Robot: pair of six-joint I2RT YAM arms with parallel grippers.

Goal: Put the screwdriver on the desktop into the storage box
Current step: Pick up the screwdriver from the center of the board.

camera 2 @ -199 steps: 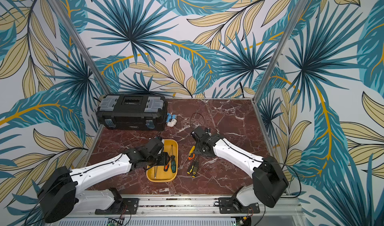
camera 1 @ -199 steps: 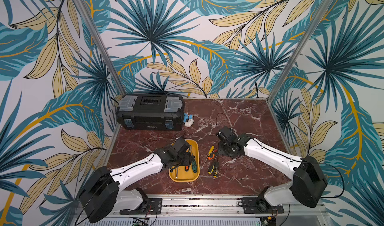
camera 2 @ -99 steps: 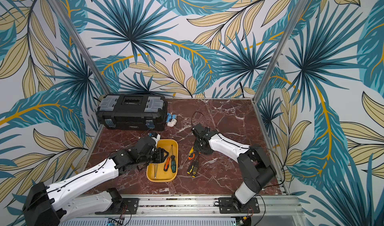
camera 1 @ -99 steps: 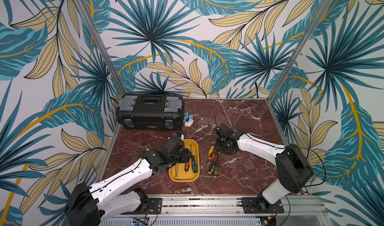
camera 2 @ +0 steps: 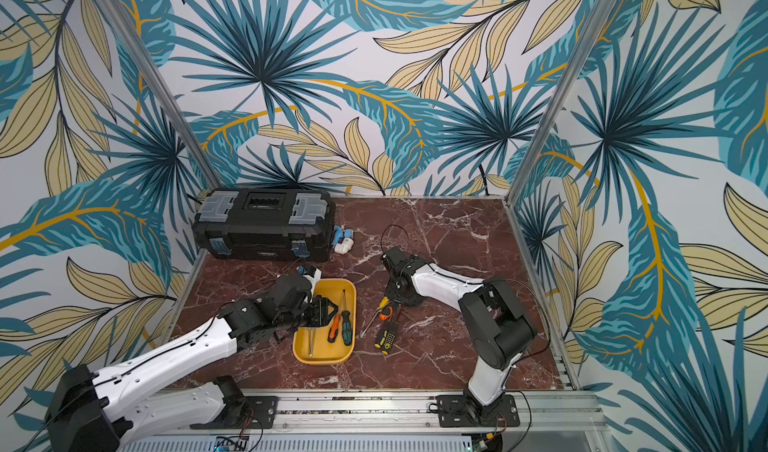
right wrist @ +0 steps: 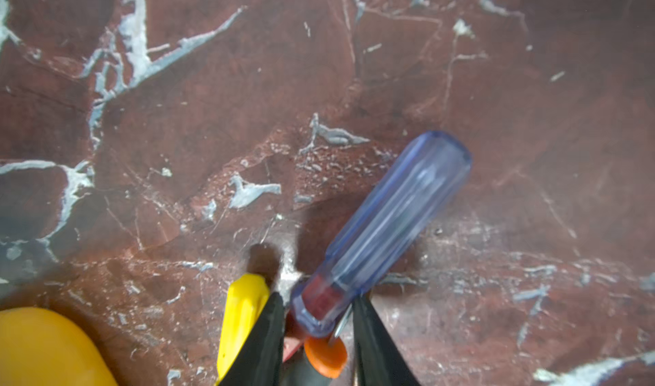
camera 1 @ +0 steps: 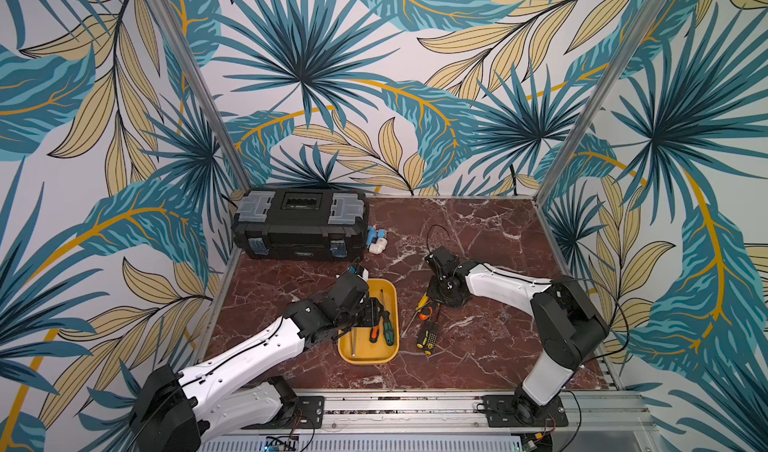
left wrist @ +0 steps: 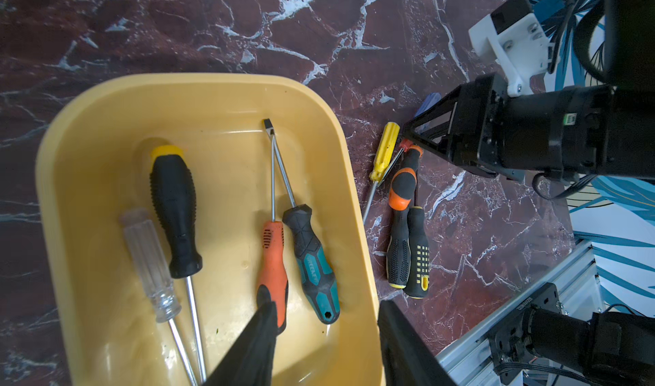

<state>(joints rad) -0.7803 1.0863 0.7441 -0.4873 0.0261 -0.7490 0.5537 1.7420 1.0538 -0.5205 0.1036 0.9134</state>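
The yellow storage box lies on the desktop and holds several screwdrivers, among them a teal one and an orange one. My left gripper hovers over the box, open and empty. A blue clear-handled screwdriver lies on the marble, and my right gripper points down, shut on the shaft end of its handle. Beside it lie a yellow-handled screwdriver, an orange-black one and a black-yellow one.
A black toolbox with grey clasps stands at the back left. A small white and blue item lies next to it. Aluminium rails edge the front, and patterned walls close the other sides.
My right gripper's jaws have narrowed onto the blue handle and that arm's elbow has swung up and left. The left gripper stays open over the box.
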